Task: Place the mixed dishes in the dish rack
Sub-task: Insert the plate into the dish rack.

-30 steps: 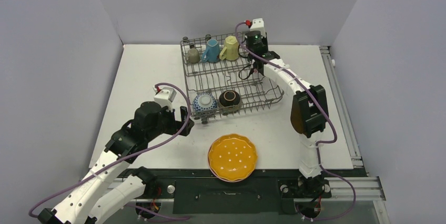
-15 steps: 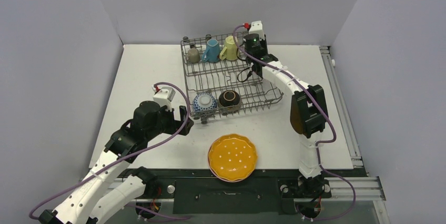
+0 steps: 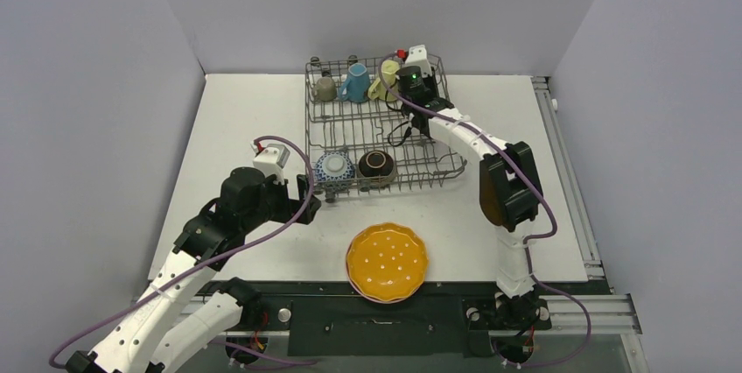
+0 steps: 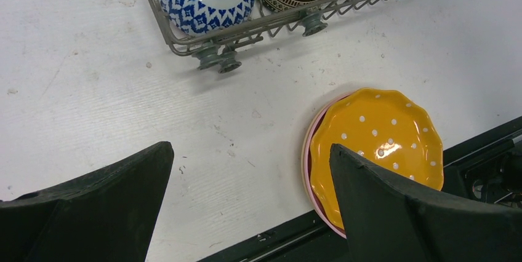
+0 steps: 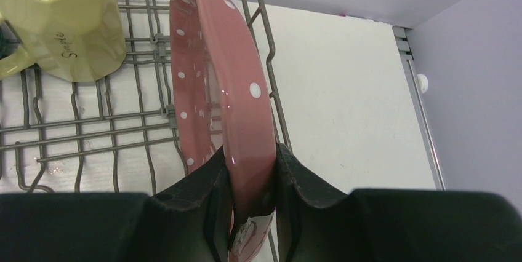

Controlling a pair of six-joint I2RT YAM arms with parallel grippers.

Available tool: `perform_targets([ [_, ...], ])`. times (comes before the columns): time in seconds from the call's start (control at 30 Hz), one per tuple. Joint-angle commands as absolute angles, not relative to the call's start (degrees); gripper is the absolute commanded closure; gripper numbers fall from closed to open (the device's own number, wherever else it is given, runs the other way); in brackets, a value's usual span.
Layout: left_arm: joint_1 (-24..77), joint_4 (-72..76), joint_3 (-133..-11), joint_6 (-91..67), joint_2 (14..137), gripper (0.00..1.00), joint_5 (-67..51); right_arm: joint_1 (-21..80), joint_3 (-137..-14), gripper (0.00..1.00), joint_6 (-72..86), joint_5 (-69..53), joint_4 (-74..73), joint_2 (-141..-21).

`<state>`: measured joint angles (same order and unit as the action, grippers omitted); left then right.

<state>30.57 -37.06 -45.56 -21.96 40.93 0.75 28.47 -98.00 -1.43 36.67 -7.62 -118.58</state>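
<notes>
The dish rack (image 3: 350,132) stands at the back of the table. It holds a grey-olive mug (image 3: 325,88), a blue mug (image 3: 356,82), a yellow mug (image 3: 382,84), a blue-white bowl (image 3: 335,168) and a dark brown bowl (image 3: 378,164). My right gripper (image 5: 251,176) is shut on the rim of a pink dotted plate (image 5: 215,77), held on edge inside the rack's right side, next to the yellow mug (image 5: 58,22). An orange dotted plate (image 3: 387,261) lies on a stack at the table's front edge. My left gripper (image 4: 250,151) is open and empty, above the table left of that stack.
In the left wrist view a pink plate rim (image 4: 306,151) shows under the orange plate (image 4: 375,145), and the rack's front corner wheels (image 4: 221,62) rest on the table. A metal rail (image 3: 569,180) runs along the table's right side.
My right gripper has moved slightly down with the pink plate. The rack has swung so that it sits squarer to the table. The left arm has barely moved.
</notes>
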Motion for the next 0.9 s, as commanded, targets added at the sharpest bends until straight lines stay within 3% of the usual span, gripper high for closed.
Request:
perform_targets([
  [0.0,30.1,-35.2,-45.6,-21.4,40.2,0.04,0.0,29.1,-97.7,1.0,3.8,40.0,-4.9,-113.8],
  [0.87,29.5,-35.1,-45.6,-21.4,39.6,0.04,-1.4,32.3,-86.6,1.0,17.5,47.7,-7.5,-110.9],
])
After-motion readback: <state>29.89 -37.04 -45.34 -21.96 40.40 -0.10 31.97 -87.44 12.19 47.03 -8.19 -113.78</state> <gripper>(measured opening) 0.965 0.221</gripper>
